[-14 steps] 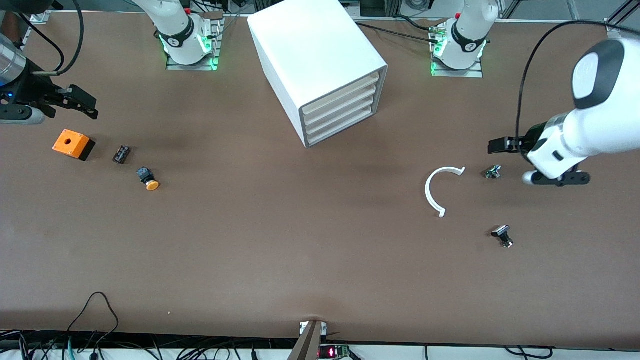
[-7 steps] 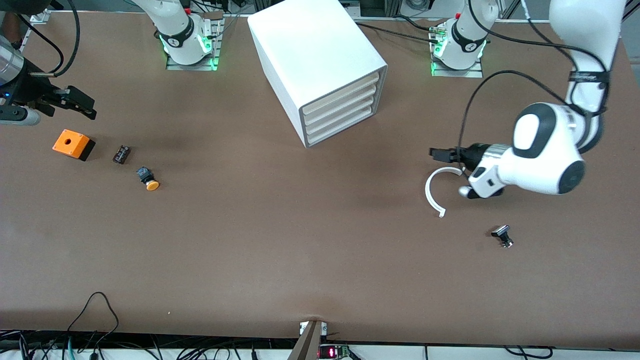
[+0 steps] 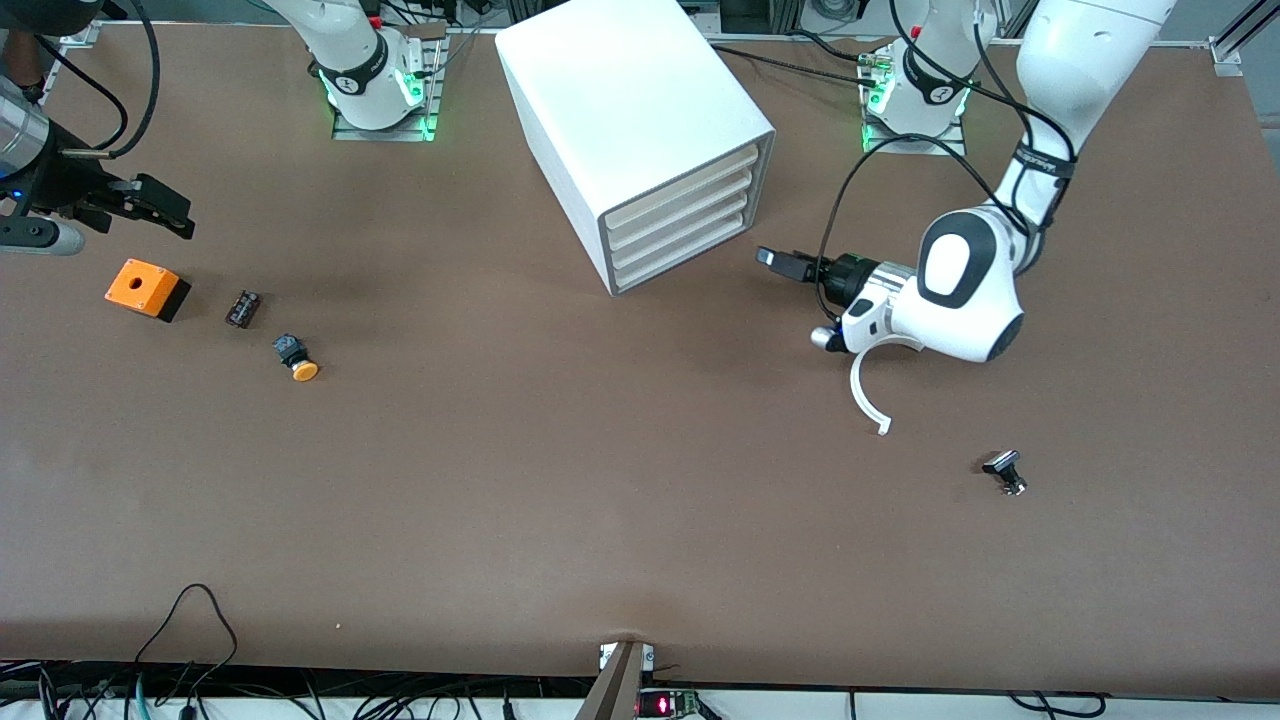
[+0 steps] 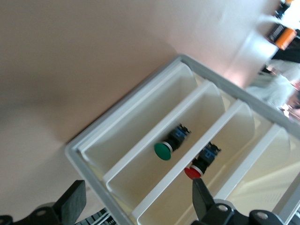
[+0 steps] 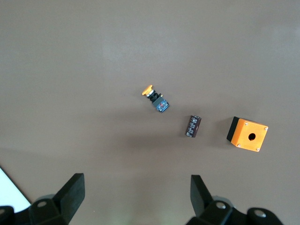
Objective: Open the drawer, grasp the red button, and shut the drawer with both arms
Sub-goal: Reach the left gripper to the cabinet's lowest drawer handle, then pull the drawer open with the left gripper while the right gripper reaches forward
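Observation:
The white cabinet [image 3: 630, 100] has four alike drawers, all pushed in. The drawer [image 3: 680, 205], second from the top, shows in the left wrist view [image 4: 234, 150] with the button [image 4: 199, 165] inside it, red cap toward the front. My left gripper [image 3: 775, 260] hangs open just in front of the drawer fronts, touching nothing; its fingers frame them in the left wrist view [image 4: 137, 194]. My right gripper [image 3: 165, 210] waits open over the table at the right arm's end, empty in its own view [image 5: 136, 192].
A green-capped button [image 4: 164, 150] lies in the drawer below. An orange box [image 3: 147, 288], a small black part [image 3: 243, 308] and an orange-capped button [image 3: 297, 360] lie below the right gripper. A white curved piece [image 3: 870, 385] and a small black piece [image 3: 1005, 472] lie under the left arm.
The left arm has swung from its end of the table toward the cabinet's front, its gripper still open. The right arm has hardly moved.

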Robot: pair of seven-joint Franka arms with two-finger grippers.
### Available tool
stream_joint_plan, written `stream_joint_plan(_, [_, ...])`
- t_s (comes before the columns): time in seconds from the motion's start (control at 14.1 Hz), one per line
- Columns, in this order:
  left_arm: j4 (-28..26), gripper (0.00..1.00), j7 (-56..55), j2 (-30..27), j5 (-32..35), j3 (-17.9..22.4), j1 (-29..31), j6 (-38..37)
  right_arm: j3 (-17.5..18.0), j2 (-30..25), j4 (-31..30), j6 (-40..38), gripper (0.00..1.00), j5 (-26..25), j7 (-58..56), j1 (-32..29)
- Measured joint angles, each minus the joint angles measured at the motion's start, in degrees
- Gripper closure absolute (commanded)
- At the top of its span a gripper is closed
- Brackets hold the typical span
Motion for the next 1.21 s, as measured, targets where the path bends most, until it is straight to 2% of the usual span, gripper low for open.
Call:
stream_joint_plan(0.36, [-5.09,0.01,10.16,0.12,-3.79,-4.02,-0.02,0.82,-0.23,2.92,2.10,0.13,0.00,-0.72,0.04,-0.62])
stream_joint_plan(0.64, [-7.63,0.02,13.81,0.20,-6.21,-8.63,-1.36,6.25,-0.30,8.19,6.05,0.33,0.00,-2.23,-0.06,-1.22])
stream_joint_plan(0.71, [-7.98,0.04,13.88,0.20,-7.00,-9.49,-1.85,7.19,0.19,8.86,6.46,0.40,0.00,-2.23,-0.12,-0.35])
stream_joint_plan(0.78, [-8.17,0.11,13.90,0.19,-7.28,-10.10,-2.25,7.74,0.72,9.52,6.58,0.75,0.00,-2.24,-0.11,1.62])
stream_joint_plan(0.85, [-8.35,0.27,13.90,0.20,-7.81,-10.43,-2.43,8.07,1.21,10.40,6.61,1.30,0.00,-2.27,0.23,4.32])
stream_joint_plan(1.0, [-8.53,0.83,13.90,0.22,-8.49,-10.41,-2.29,8.28,1.77,12.72,6.68,3.33,0.00,-2.55,1.52,8.45])
stream_joint_plan(1.07, [-8.66,1.00,13.92,0.24,-8.49,-10.44,-2.27,8.27,1.79,14.08,6.96,4.68,0.00,-2.57,1.70,9.28])
stream_joint_plan(1.21, [-8.88,1.00,13.98,0.20,-8.81,-10.66,-2.28,8.17,1.52,16.32,8.29,5.61,0.00,-2.58,1.64,9.21])
